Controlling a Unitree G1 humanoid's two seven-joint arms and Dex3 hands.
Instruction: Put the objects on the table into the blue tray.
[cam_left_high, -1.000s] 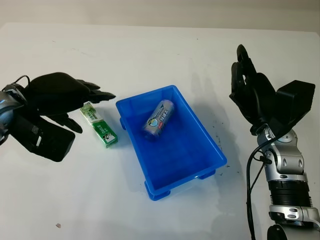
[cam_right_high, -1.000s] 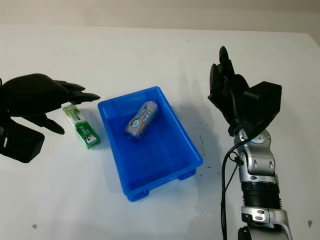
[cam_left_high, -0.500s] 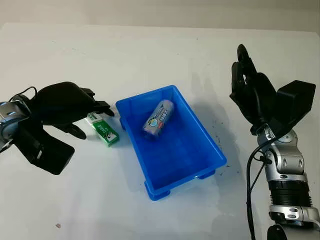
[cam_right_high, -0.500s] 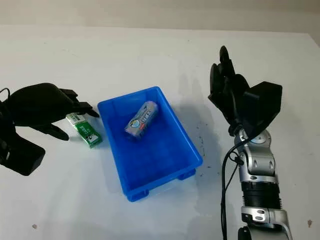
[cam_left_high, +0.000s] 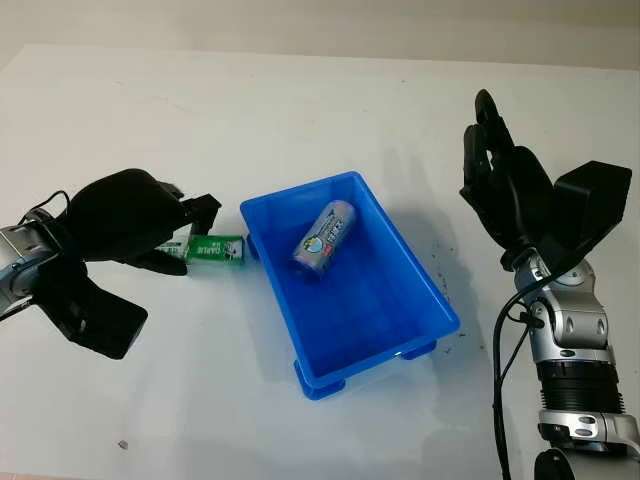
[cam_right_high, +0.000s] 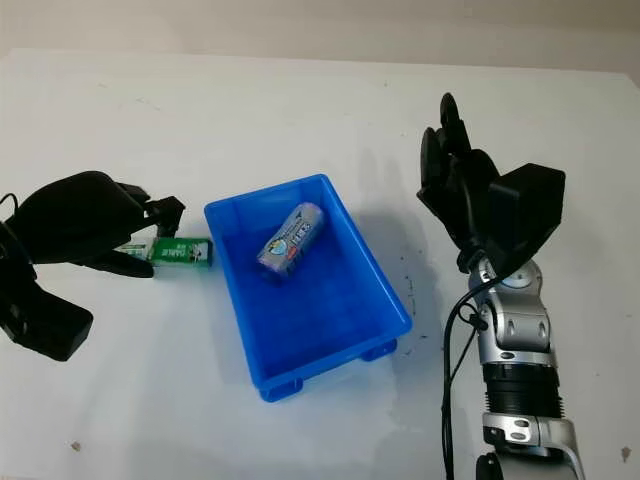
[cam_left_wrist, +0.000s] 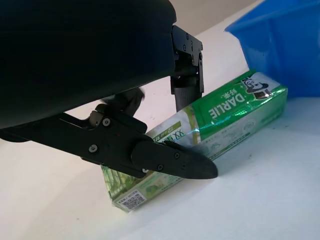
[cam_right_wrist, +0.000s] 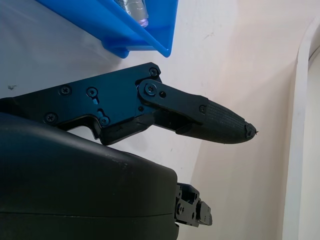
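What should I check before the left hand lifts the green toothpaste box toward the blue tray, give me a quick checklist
1. Left hand closed on the green toothpaste box: ok, fingers clamp it.
2. Box lifted off the table: not ok.
3. Path to the blue tray: ok, box end sits beside the tray wall.
4. Room in the tray: ok, the can lies at the far end.
5. Right hand out of the way: ok, open, raised right of the tray.
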